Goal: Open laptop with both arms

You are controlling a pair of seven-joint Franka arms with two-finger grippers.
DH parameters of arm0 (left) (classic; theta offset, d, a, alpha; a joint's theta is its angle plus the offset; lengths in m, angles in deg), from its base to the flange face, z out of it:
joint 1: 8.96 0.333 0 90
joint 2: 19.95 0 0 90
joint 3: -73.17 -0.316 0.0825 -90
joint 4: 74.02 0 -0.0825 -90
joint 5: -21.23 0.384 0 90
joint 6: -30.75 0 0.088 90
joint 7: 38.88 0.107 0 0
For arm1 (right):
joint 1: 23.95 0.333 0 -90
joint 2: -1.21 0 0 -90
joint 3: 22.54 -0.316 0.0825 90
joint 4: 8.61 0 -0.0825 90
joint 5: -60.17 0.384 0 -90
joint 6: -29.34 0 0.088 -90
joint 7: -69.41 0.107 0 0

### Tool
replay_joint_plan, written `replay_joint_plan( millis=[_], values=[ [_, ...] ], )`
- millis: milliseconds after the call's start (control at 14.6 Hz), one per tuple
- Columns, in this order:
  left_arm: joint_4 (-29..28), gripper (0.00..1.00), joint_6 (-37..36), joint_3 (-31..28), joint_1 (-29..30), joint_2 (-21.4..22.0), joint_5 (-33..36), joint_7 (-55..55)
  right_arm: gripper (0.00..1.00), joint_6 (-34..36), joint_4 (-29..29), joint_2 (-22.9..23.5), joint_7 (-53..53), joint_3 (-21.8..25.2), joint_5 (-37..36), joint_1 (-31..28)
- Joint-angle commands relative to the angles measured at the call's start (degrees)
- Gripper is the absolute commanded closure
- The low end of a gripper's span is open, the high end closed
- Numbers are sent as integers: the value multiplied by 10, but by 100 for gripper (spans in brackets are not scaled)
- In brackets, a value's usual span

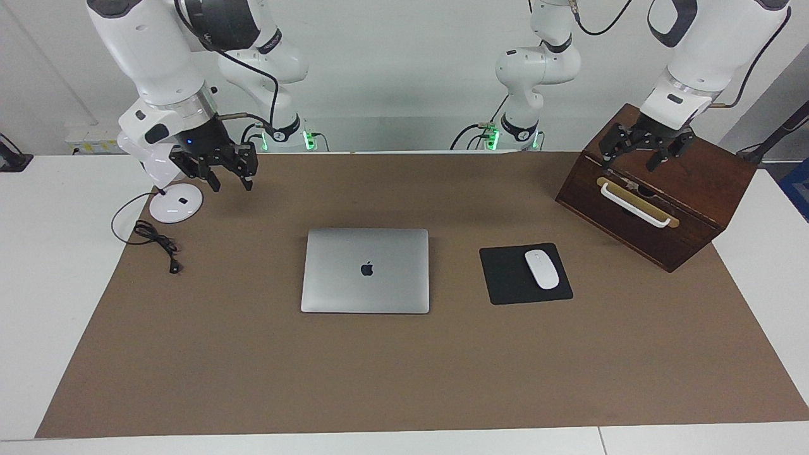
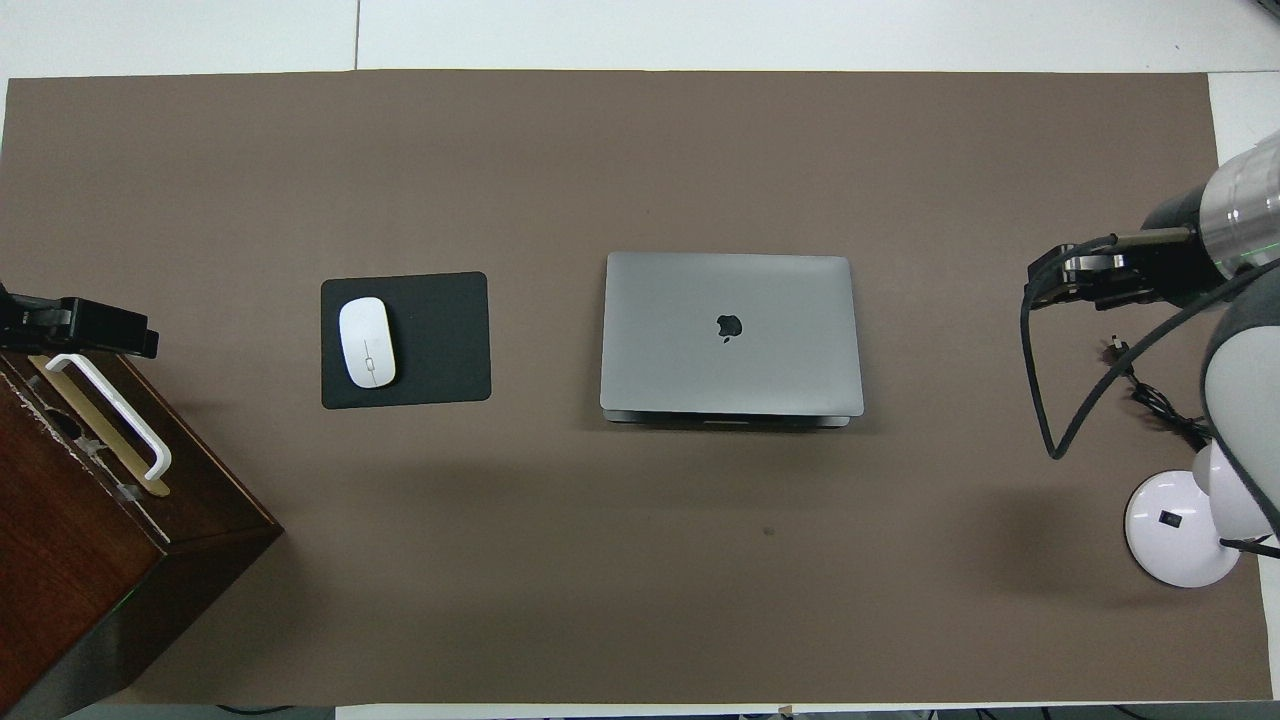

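Observation:
The laptop [image 1: 365,270] lies closed and flat in the middle of the brown mat, its lid with the dark logo facing up; it also shows in the overhead view [image 2: 730,333]. My right gripper [image 1: 232,184] hangs open and empty in the air over the mat at the right arm's end, beside the lamp base, well apart from the laptop; it also shows in the overhead view [image 2: 1045,285]. My left gripper [image 1: 629,161] hangs open and empty over the top front edge of the wooden box; it also shows in the overhead view [image 2: 100,330].
A black mouse pad [image 1: 505,275] with a white mouse [image 1: 541,269] lies beside the laptop toward the left arm's end. A dark wooden box [image 1: 689,196] with a white handle [image 1: 634,205] stands there too. A white lamp base [image 1: 176,205] and a black cable [image 1: 155,240] lie at the right arm's end.

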Motion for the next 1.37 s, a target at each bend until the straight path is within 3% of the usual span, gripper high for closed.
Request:
replay_joint_plan(
  millis=[0,137,275,412,550,619,893,1306],
  values=[
    [12,0,1,-3,-4,-7,-6,0,68,-4,2,1,39,-1,30,-1],
    [11,0,4,-3,-5,-7,-6,-1,85,-4,13,-5,65,-2,44,-1],
    [12,0,6,-3,-7,-8,-6,-2,89,-4,23,-11,66,-2,44,0],
    [11,29,11,-3,-7,-8,-6,-2,100,-5,38,-19,73,-4,45,4],
    [12,88,11,-3,-8,-8,-6,-6,100,-7,40,-18,73,-5,46,11],
    [13,100,9,-2,-10,-8,-6,-8,100,-13,45,-19,73,-6,46,11],
    [13,100,17,0,-9,-10,-13,-14,100,-20,53,-20,77,-13,59,11],
    [2,100,88,2,-11,-10,-14,-8,100,-24,53,-20,125,-24,91,10]
  ],
)
